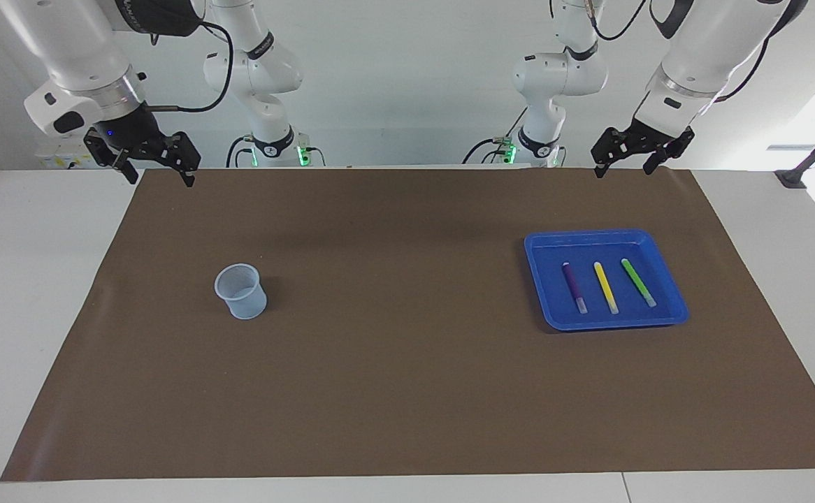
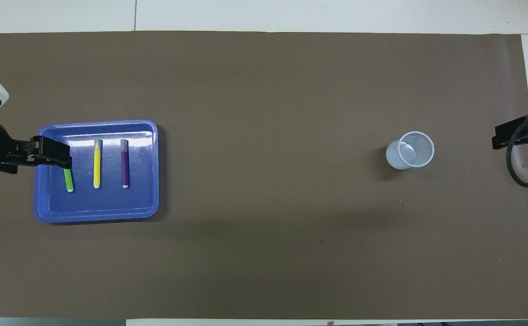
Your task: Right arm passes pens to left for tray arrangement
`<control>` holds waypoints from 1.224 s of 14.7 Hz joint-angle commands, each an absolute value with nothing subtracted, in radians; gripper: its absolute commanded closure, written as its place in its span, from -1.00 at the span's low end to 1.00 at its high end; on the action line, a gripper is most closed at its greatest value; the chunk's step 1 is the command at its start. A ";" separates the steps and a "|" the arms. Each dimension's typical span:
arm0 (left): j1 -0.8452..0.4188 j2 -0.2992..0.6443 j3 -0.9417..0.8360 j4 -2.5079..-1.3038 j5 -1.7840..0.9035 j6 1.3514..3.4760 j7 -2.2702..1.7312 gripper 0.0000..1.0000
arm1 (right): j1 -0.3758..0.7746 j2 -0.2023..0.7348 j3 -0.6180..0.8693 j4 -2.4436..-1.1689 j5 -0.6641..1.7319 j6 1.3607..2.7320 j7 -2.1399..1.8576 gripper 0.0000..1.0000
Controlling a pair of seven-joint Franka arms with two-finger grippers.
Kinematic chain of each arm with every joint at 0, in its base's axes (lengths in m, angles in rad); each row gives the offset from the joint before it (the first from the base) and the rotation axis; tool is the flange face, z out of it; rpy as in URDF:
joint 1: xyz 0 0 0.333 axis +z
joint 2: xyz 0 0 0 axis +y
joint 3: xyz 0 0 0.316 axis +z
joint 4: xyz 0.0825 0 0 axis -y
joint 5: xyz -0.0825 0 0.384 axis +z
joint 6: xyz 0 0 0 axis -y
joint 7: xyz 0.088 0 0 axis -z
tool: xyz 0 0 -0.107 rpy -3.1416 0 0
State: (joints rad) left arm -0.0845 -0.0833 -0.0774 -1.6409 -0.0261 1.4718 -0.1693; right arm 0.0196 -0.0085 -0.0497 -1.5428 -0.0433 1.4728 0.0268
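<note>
Blue tray [image 1: 540,279]: pens [image 1: 604,286] parallel, whitish ends away from robots

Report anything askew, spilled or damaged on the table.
Nothing stands out. The purple pen, yellow pen and green pen lie side by side, apart, in the blue tray. The cup stands upright, with nothing spilled.
</note>
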 commanded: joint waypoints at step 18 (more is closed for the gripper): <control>-0.089 -0.100 -0.071 -1.641 -0.038 1.474 -0.161 -1.00 | 0.008 -0.028 -0.044 -1.563 -0.044 1.480 -0.002 -1.00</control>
State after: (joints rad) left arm -0.0836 -0.0893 -0.0734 -1.6409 -0.0261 1.4719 -0.1688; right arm 0.0196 -0.0085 -0.0497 -1.5428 -0.0433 1.4728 0.0268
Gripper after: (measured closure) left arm 0.000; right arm 0.000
